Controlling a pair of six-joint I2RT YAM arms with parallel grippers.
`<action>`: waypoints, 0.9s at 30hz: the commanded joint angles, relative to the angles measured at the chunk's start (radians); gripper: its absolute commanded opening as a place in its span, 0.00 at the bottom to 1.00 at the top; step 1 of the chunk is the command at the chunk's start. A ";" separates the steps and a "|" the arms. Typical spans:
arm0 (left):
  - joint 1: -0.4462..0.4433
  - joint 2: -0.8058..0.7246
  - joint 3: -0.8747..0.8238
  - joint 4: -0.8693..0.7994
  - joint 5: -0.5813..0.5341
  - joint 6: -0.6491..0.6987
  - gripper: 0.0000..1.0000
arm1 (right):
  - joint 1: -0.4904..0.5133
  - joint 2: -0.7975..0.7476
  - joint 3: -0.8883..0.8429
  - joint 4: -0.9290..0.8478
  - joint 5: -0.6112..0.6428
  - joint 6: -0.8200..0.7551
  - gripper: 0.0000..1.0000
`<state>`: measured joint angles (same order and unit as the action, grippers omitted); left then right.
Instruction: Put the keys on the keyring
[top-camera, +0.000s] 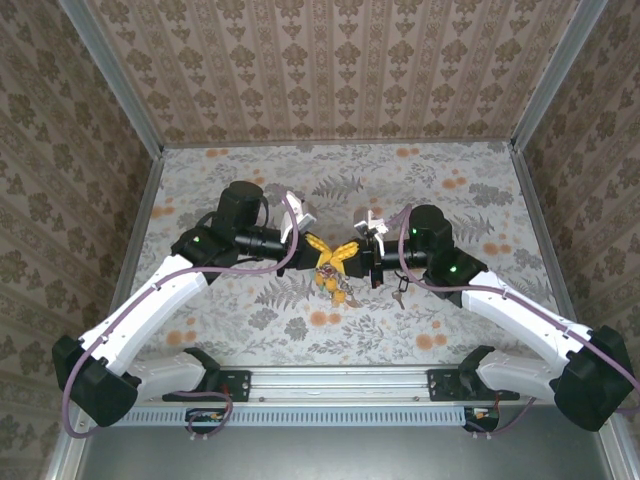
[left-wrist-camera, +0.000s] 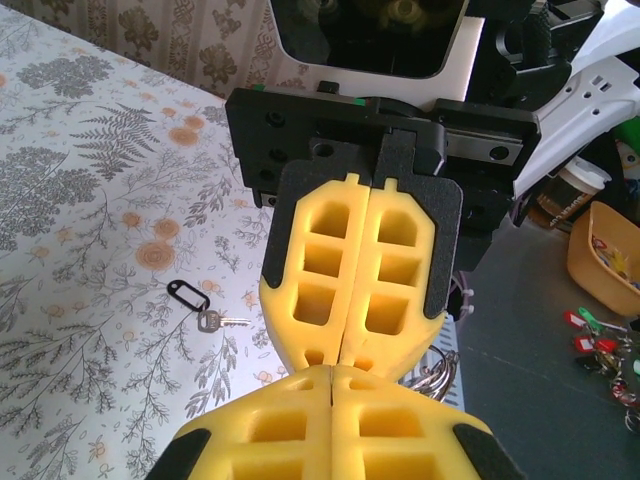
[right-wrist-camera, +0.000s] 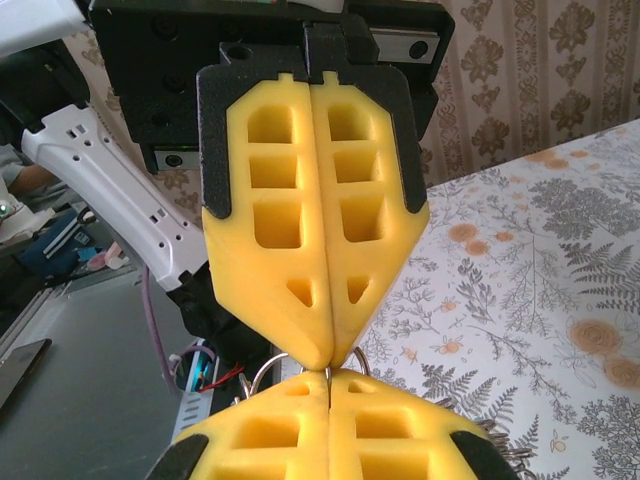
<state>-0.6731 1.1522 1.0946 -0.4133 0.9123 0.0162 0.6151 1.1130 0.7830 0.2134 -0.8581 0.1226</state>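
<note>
Two pairs of jaws, my left gripper (top-camera: 322, 250) and right gripper (top-camera: 346, 252), press shut tip to tip; the keyring (top-camera: 340, 285) dangles beneath. I should hold one pinch steady while fetching the loose key (top-camera: 398, 296).

Your left arm (top-camera: 150, 300) and right arm (top-camera: 520, 315) wear white shells with black joints. A purple cable (top-camera: 66, 412) trails each, and a green light (top-camera: 197, 240) glows behind each wrist. On the left gripper (top-camera: 322, 250) and right gripper (top-camera: 347, 253), yellow fingers (right-wrist-camera: 290, 200) with square cut-outs have black plates (left-wrist-camera: 447, 250) at their backs, on a black mount (left-wrist-camera: 300, 130) with screw holes.
</note>
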 joint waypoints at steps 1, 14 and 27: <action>-0.011 0.018 0.045 0.060 -0.021 0.019 0.00 | 0.025 -0.032 0.014 0.045 -0.104 -0.043 0.00; -0.031 0.027 0.080 -0.156 -0.143 0.105 0.10 | 0.022 -0.091 0.068 -0.163 0.012 -0.212 0.00; -0.038 0.032 0.172 -0.380 -0.339 0.233 0.34 | 0.081 -0.042 0.256 -0.580 0.365 -0.441 0.00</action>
<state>-0.7120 1.1793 1.2236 -0.7155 0.6323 0.1890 0.6724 1.0569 0.9661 -0.2581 -0.6113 -0.2359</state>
